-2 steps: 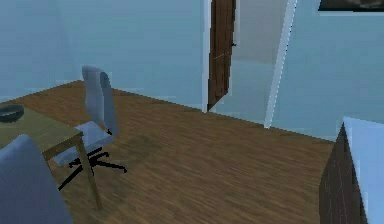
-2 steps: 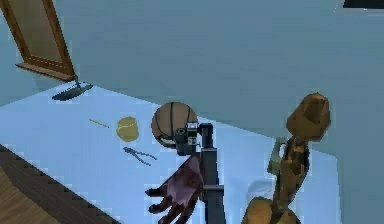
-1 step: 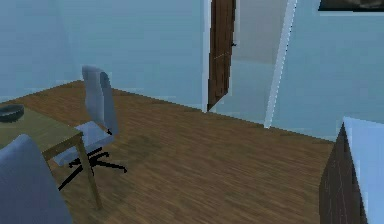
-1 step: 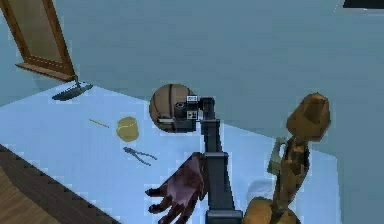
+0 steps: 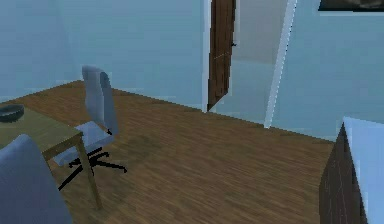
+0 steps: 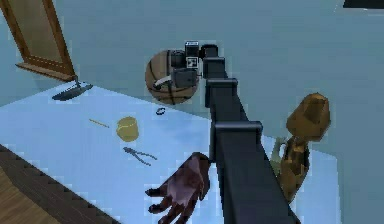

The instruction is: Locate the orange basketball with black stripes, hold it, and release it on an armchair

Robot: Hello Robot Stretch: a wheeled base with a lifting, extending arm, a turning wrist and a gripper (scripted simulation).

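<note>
Basketball [image 6: 160, 88]: round, dull orange-brown, thin black curved stripes.

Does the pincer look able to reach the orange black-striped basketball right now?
Probably yes: the pincer sits right at the orange black-striped basketball, with nothing between them. The yellow cup and dark red hand-shaped sculpture lie off its line. Whether it holds anything can't be told.

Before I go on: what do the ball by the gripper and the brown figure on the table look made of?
Basketball: likely rubber, matte orange-brown skin crossed by dark seam lines. Brown figure: wood or bronze, I cannot tell which; warm brown surface with lighter highlights on its rounded top.
</note>
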